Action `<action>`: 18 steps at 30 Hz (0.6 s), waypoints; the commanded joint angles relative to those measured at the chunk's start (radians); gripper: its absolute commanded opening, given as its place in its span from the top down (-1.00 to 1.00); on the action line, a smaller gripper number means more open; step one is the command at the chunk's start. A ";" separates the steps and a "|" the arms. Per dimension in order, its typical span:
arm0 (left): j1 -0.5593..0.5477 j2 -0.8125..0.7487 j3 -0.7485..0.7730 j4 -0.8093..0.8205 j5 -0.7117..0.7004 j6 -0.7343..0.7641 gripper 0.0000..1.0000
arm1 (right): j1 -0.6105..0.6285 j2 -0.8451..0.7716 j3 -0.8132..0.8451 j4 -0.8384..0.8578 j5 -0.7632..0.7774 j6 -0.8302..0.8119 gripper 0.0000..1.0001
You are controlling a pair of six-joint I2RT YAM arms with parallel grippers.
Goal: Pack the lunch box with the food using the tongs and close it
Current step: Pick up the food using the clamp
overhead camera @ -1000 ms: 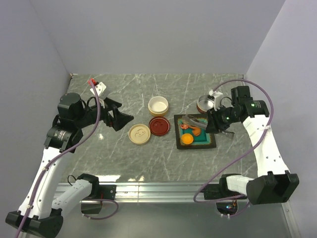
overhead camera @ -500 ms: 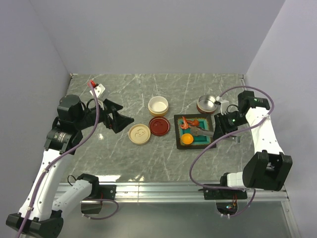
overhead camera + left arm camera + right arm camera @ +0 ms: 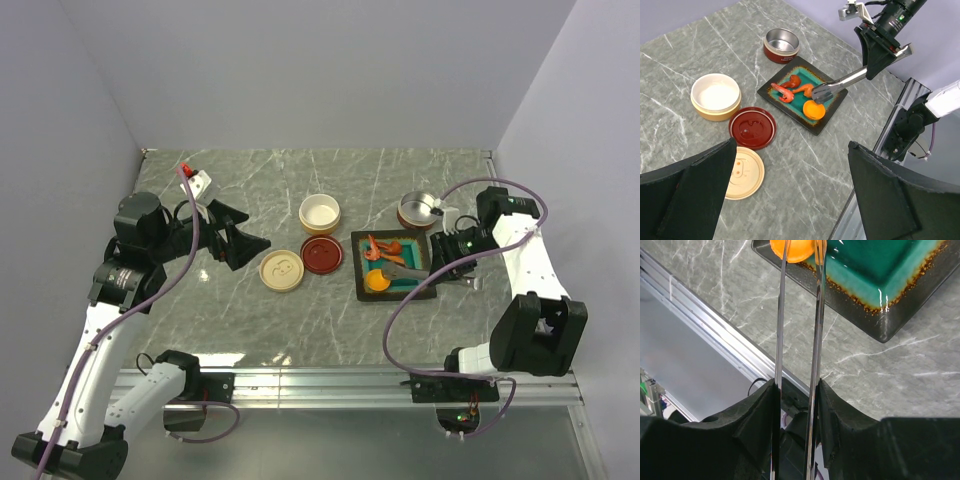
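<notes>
while the right hand (image 3: 796,390) is clenched on the tongs (image 3: 816,340), with their two slim arms running between its fingers, treat the round orange piece (image 3: 790,249) at the near corner of the teal tray (image 3: 875,310) as the item in hand. the tips sit at that piece, one arm crossing it and the other at its edge; you cannot tell whether they already pinch it. squeeze gently and evenly so the disc does not squirt out sideways. lift straight up to clear the tray's raised rim, and hold the tongs level during the carry.

farther along the tray lie the shrimp pieces (image 3: 784,92), close to the tips; avoid dragging them. left of the tray on the desk (image 3: 280,330), the cream lid (image 3: 282,270) and the red lid (image 3: 322,254) lie flat, edges meeting. the left hand (image 3: 248,240) hovers released, jaws wide, grasping nothing. farthest back, the cream container (image 3: 320,211) and the steel-lined red container (image 3: 417,208) stand uncovered. the steel-lined one is just beyond the tray, so it looks like the shorter carry. the shrimp pieces lie in that path.
</notes>
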 commanded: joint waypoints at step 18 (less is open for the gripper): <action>0.005 -0.010 0.002 0.033 0.026 0.001 -0.98 | -0.006 0.041 -0.007 -0.019 -0.007 0.022 0.07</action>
